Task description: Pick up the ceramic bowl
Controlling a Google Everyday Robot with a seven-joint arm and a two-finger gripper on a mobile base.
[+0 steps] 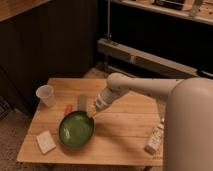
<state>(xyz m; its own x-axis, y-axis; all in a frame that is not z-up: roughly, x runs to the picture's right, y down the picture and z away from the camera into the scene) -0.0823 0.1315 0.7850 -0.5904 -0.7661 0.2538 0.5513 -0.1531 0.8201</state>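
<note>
Camera view shows a wooden bench [125, 127] w/ the ceramic bowl [76, 129] sitting left of centre, nearer the front edge, dark green & glossy, its back-right rim lifted a bit off the wood. Gripper [93, 114] is at that back-right rim, touching it; it appears clamped on the rim, though the tips are mostly hidden by the bowl edge. White arm [145, 87] reaches in from the right side, over the bench's right half. Translucent plastic cup [46, 95] stands near the back-left corner, apart from the bowl. White sponge-like block [46, 141] lies by the front-left corner, just beside the bowl's left rim. Small bottle [154, 138] stands at the front-right corner. Grey flat item [82, 102] & a small orange-red item [68, 109] sit just behind the bowl. Bare wood lies open btwn bowl & bottle along the front edge.
</note>
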